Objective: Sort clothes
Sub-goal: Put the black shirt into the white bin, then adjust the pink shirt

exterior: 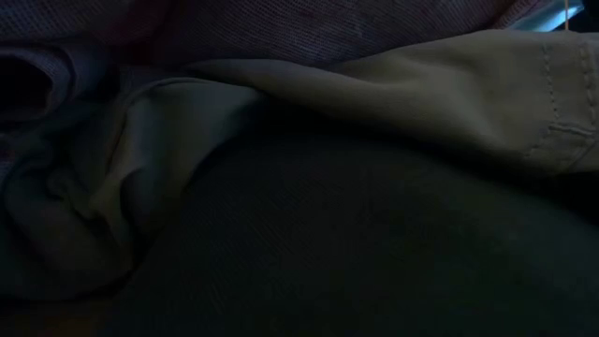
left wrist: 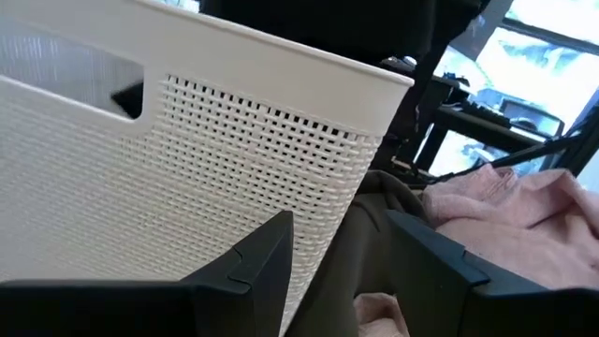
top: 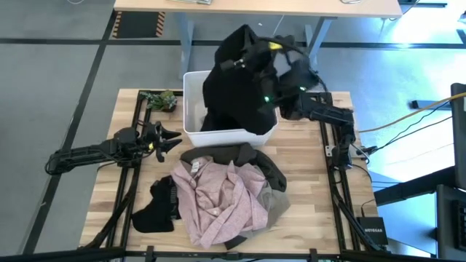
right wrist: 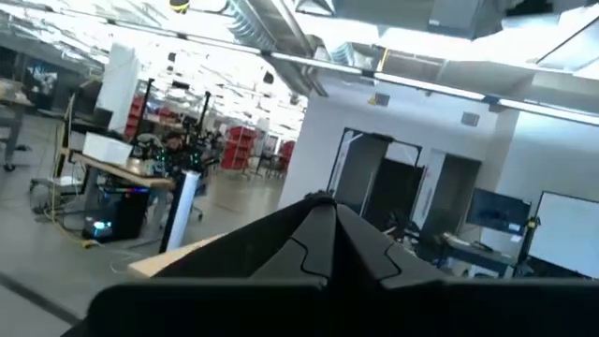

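Note:
A black garment (top: 240, 80) is held up over the white bin (top: 191, 109), and its lower part hangs into the bin. My right gripper (top: 234, 62) is raised above the bin and shut (right wrist: 323, 220). My left gripper (top: 173, 138) is open and empty beside the bin's near left corner (left wrist: 342, 262). A dusty pink garment (top: 218, 200) lies on the table atop a dark olive-brown one (top: 256, 156) and a grey-khaki one (top: 275, 204). Another black piece (top: 155, 209) lies at the near left. My right gripper is shut on the black garment, high above the bin. The garment itself hides the place of contact in the high view, and the right wrist view shows only the closed fingers (right wrist: 281, 253). The cloth hangs below, its lower end (top: 217, 116) inside the bin.
A small green object (top: 162, 100) lies at the table's far left. Khaki and olive cloth (exterior: 374, 94) lies right against the low camera and fills its view. Bare table (top: 313, 211) shows right of the pile, and a desk (top: 255, 7) stands beyond the far edge.

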You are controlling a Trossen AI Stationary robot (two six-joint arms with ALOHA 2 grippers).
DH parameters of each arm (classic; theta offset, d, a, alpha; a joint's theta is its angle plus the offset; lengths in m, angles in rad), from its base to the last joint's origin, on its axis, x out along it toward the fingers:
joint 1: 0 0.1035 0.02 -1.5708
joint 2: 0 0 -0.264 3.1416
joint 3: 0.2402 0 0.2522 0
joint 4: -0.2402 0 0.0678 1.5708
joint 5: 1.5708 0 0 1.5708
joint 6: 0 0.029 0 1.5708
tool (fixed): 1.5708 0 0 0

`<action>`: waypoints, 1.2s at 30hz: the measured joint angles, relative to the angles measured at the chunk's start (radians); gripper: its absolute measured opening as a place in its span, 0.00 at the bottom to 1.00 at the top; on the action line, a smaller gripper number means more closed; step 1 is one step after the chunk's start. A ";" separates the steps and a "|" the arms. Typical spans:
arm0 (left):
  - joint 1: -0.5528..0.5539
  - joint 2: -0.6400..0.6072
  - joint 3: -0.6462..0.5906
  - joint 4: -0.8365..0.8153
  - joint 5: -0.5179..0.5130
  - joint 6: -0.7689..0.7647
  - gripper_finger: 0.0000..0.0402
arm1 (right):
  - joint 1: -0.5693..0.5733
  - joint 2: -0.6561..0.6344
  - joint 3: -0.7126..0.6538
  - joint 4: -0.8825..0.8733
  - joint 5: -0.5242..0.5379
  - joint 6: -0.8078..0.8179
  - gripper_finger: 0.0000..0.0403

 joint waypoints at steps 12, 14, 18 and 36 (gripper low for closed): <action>0.000 0.000 0.000 0.000 -0.004 0.047 0.39 | -0.075 0.088 0.000 -0.496 -0.040 0.494 0.18; 0.000 0.000 0.000 0.000 -0.004 0.034 0.39 | -0.066 0.089 0.000 -0.625 -0.057 0.579 0.24; 0.000 0.000 0.000 -0.001 0.010 -0.005 0.39 | -0.042 0.081 -0.001 -0.814 -0.062 0.746 0.40; -0.043 0.006 0.000 -0.005 0.090 -0.057 0.39 | 0.075 0.010 0.000 -1.302 -0.173 1.098 0.61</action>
